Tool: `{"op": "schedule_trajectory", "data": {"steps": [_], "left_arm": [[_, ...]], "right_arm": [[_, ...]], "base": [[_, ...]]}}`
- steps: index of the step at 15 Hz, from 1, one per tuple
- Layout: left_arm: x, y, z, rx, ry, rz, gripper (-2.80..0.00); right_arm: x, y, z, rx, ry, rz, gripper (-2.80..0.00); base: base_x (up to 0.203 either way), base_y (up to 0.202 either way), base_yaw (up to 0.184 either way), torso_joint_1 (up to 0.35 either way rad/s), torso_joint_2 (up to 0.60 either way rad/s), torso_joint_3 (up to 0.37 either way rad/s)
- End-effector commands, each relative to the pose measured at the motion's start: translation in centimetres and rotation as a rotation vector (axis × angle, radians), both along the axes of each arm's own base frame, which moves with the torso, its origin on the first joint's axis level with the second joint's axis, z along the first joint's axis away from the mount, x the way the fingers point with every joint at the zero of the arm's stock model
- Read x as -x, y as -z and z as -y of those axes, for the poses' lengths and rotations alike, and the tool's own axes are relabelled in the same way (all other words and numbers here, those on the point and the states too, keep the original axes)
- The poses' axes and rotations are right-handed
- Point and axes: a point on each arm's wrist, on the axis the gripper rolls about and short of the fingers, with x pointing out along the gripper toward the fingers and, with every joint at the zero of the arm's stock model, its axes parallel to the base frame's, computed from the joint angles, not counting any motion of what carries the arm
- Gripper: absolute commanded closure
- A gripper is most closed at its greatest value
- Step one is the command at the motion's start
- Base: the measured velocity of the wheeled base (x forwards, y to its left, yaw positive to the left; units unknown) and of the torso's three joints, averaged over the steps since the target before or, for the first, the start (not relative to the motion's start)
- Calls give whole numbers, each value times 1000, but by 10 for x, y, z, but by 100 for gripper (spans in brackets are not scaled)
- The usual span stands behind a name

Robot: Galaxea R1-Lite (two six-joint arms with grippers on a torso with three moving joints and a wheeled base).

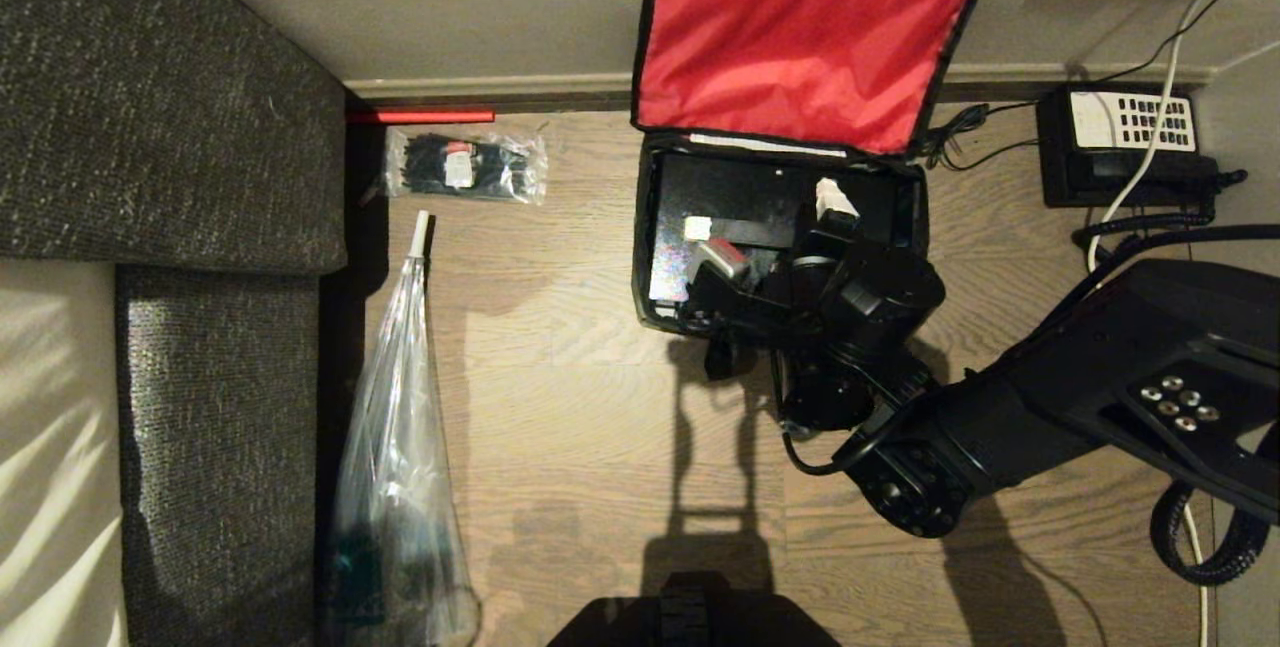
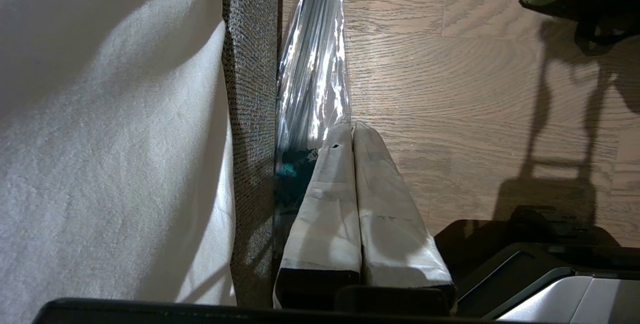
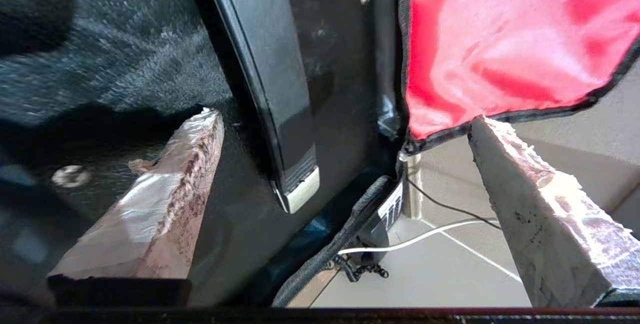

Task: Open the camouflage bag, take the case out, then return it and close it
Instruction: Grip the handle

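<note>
The camouflage bag [image 1: 650, 257] sits open on the wooden floor [image 1: 580, 407], its red-lined lid [image 1: 800, 47] standing up against the wall behind it. The black case [image 1: 740, 197] lies flat inside the bag, filling most of it. The right gripper [image 1: 770, 227] hangs over the case inside the bag's opening, fingers [image 3: 165, 199] spread wide with nothing between them; both fingers are above the case's top, short of the bag's far edge. The black telephone [image 1: 1120, 142] stands beside the bag on the gripper arm's side. A packet of black cable ties [image 1: 465, 167] lies well off the bag's other side, near the sofa [image 1: 170, 127]. The left gripper [image 2: 352, 128], fingers pressed together and empty, hangs far from the bag by a clear plastic bag [image 1: 400, 487].
</note>
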Motion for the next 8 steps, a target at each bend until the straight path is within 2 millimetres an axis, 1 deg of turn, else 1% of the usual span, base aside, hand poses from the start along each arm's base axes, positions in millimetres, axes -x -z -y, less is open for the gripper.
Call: {"op": "schedule_trajectory", "data": {"steps": [1,8], "left_arm": [[0,0,0,1,0,1,0],[0,0,0,1,0,0,0]], "right_arm": [[-7,2,3,8,15,4,-280],[-39,9,5,-20,30,70,-280]], "base": [[0,0,0,0,0,0],[0,0,0,0,0,0]]}}
